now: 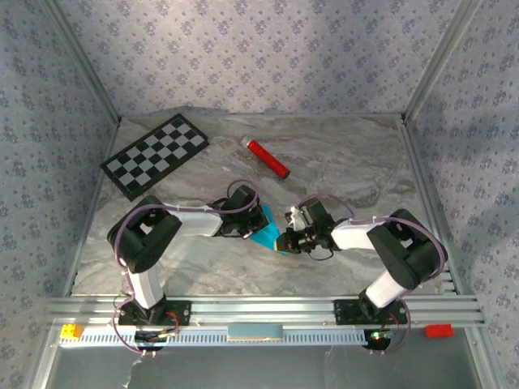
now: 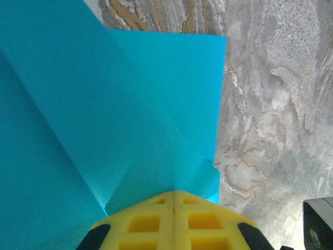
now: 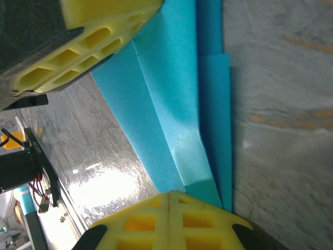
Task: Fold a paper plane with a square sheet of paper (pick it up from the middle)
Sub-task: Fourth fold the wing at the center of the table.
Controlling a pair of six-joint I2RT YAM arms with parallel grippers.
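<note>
Bare grey marbled tabletop (image 1: 349,162) lies open around the creased bright cyan-blue paper sheet (image 1: 265,232) at frame centre. The black-and-white checkerboard (image 1: 154,154) at upper left and the red cylinder (image 1: 268,159) sit well apart. The left gripper (image 2: 173,194) presses on the sheet and the right gripper (image 3: 170,194) pinches its edge, yellow fingers together.
</note>
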